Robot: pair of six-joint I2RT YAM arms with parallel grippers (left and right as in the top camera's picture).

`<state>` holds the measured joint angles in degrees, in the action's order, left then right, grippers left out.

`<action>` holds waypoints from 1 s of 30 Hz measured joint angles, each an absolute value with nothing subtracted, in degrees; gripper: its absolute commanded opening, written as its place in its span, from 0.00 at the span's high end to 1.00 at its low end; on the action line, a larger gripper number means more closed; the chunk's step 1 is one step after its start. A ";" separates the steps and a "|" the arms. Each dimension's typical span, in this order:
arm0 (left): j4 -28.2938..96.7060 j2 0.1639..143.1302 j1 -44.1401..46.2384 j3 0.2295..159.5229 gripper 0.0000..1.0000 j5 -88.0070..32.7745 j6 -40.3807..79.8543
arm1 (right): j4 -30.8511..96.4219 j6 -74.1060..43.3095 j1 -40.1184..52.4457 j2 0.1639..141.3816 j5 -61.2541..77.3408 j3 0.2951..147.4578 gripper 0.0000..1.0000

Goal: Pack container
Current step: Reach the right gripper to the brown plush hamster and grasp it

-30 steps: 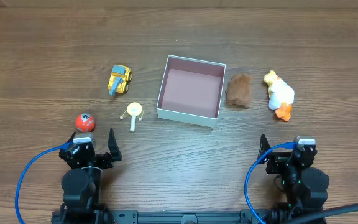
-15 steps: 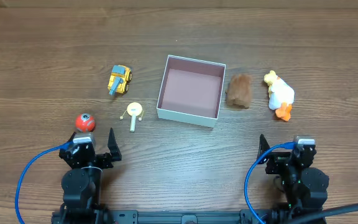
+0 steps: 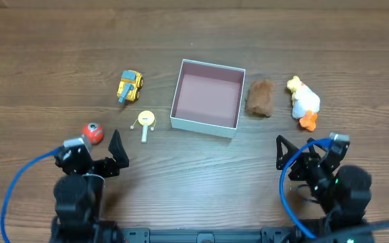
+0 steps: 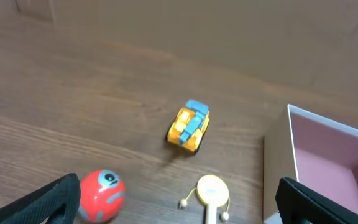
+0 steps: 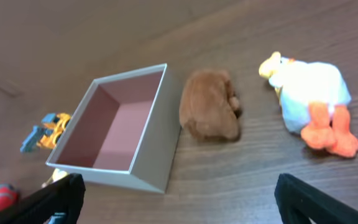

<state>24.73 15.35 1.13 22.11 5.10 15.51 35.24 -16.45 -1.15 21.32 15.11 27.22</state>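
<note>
The container is a square white box with a pink inside, empty, at the table's middle; it also shows in the left wrist view and the right wrist view. Left of it lie a yellow toy truck, a small yellow rattle drum and a red ball. Right of it lie a brown plush and a white duck plush. My left gripper is open and empty just in front of the ball. My right gripper is open and empty in front of the duck.
The wooden table stretches wide around the toys. Blue cables loop beside both arms at the front edge. In the left wrist view the truck, ball and rattle lie ahead; in the right wrist view the brown plush and duck lie ahead.
Both arms have shifted from their rest pose: the left gripper moved left and forward toward the ball, the right gripper moved forward toward the duck. The toys and container have not moved.
</note>
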 measured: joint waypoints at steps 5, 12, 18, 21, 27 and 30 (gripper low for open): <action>32.18 40.40 1.13 41.25 0.00 5.08 13.47 | 52.99 -13.23 -1.13 45.45 15.20 51.75 0.00; 40.51 70.41 1.13 65.58 0.00 4.91 10.33 | 66.52 -9.45 -1.08 78.59 18.04 83.37 0.00; 41.65 79.85 1.13 67.42 0.00 4.91 10.24 | 60.23 -10.85 -0.34 95.07 23.40 83.83 0.00; 42.94 81.82 1.13 67.44 0.00 4.91 10.11 | 58.37 -13.19 2.15 101.47 18.11 83.83 0.00; 44.62 83.50 1.13 67.44 0.00 4.91 10.11 | 54.39 -18.92 11.84 107.55 3.81 83.83 0.00; 45.21 83.50 1.13 67.44 0.00 4.54 10.09 | 53.25 -20.84 12.08 109.14 1.37 83.92 0.00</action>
<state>45.21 83.50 1.13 67.44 4.54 10.09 53.25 -20.84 12.08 109.14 1.37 83.92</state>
